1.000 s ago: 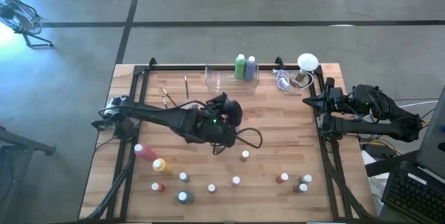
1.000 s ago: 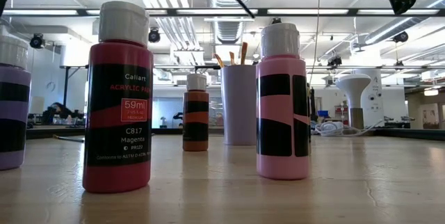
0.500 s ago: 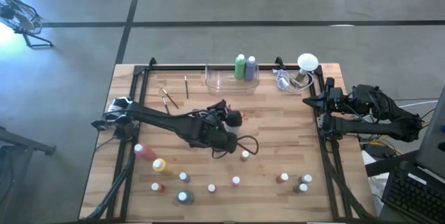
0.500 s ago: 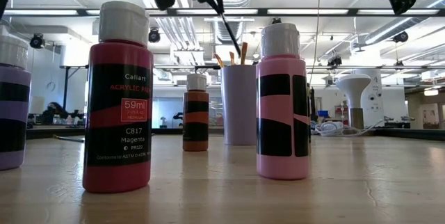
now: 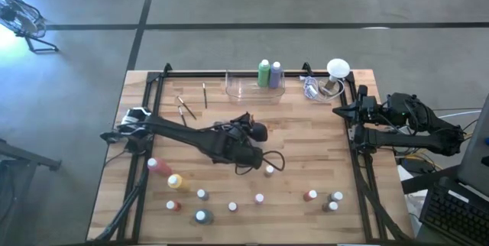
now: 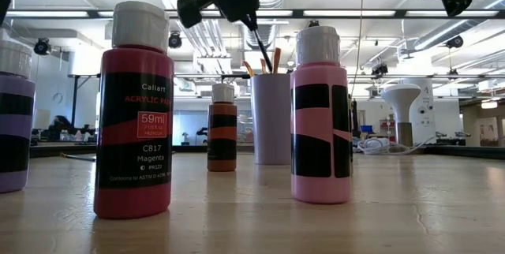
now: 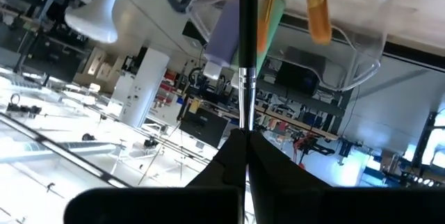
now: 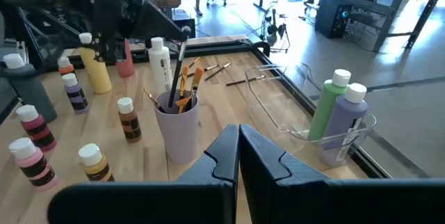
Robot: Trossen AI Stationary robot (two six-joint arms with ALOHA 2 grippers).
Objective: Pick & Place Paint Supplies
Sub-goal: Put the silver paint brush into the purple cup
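– Starting with the largest thing, what is seen?
– A wooden table (image 5: 306, 147) is seen, with the left arm stretched out over its middle and the right arm parked at its right edge.
– How are the grippers set?
– The left gripper (image 7: 245, 137) is clenched on a dark-handled paintbrush (image 6: 259, 42), which is held nearly upright. The right gripper (image 8: 238, 140) is closed on nothing and is kept off to the right.
– Where is the held brush placed?
– Its lower end is lowered into the mouth of a lavender cup (image 8: 177, 130) near the table's middle, where several orange-handled brushes (image 8: 189, 88) are already stood.
– What else is laid out?
– A clear tray (image 5: 248, 91) is found at the far edge; a tall green bottle (image 5: 263, 72) and a tall purple bottle (image 5: 275, 72) are stood in it, side by side.
– And the small bottles?
– They are scattered across the near part of the table, apart from one another. A magenta bottle (image 6: 134, 112) and a pink bottle (image 6: 319, 112) are seen closest in the low view, with a brown-orange one (image 6: 222, 128) farther back beside the cup. A yellow bottle (image 5: 175, 181) is stood upright at the near left.
– Any loose brushes?
– A few thin ones (image 5: 186, 108) are left lying at the far left, well apart from the cup.
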